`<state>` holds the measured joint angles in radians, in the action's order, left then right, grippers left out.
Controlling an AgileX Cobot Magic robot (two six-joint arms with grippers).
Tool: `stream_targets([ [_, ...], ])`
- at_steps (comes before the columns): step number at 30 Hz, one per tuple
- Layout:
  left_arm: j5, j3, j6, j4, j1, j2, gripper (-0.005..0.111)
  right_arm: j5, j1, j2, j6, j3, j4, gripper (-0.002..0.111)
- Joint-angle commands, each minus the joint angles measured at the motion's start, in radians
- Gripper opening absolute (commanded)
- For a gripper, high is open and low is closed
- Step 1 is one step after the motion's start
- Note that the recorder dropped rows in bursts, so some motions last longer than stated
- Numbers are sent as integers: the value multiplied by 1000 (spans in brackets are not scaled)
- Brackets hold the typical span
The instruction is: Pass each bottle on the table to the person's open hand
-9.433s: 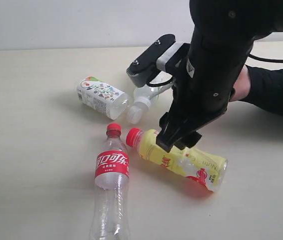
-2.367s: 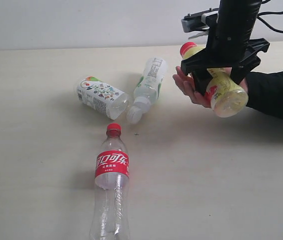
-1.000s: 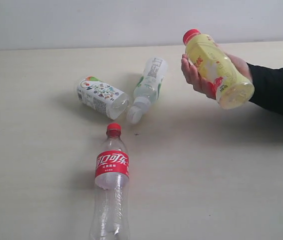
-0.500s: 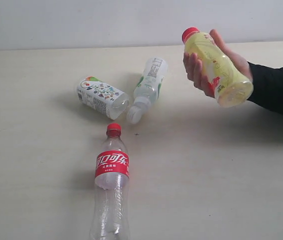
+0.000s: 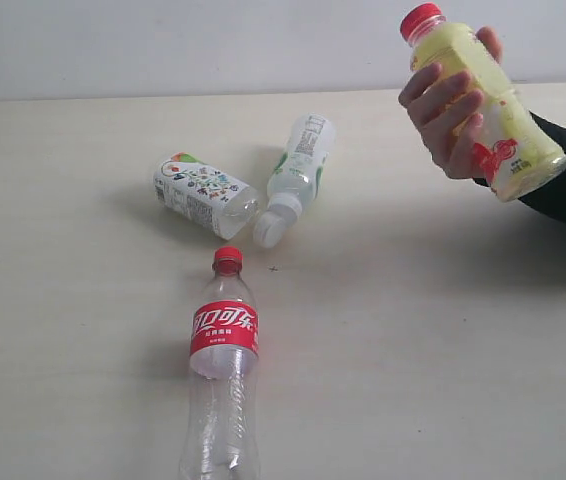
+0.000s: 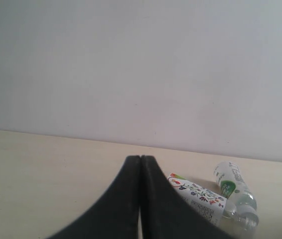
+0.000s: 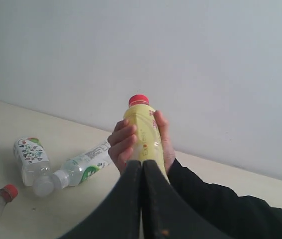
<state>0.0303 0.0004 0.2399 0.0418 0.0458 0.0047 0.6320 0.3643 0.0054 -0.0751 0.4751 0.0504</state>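
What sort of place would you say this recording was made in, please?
Probably a lab or test bench, not a home: a bare pale table against a blank wall, with only drink bottles and a person's hand.

A plain, pale grey-white painted wall is running along behind the work surface, and soft, even light is casting only faint, blurred shadows.

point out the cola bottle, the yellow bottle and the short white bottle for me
cola bottle (image 5: 224, 332), exterior view, on its red label.
yellow bottle (image 5: 493, 120), exterior view, on its yellow wrap beside the person's fingers.
short white bottle (image 5: 201, 192), exterior view, on its printed label.
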Motion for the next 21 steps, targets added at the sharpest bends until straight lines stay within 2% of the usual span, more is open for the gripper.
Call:
stream_targets([
  [1, -3, 0, -2, -4, 5, -5, 0, -21, -4, -5, -1, -3, 8, 0],
  [21, -3, 0, -2, -4, 5, -5, 0, -57, -4, -5, -1, -3, 11, 0],
])
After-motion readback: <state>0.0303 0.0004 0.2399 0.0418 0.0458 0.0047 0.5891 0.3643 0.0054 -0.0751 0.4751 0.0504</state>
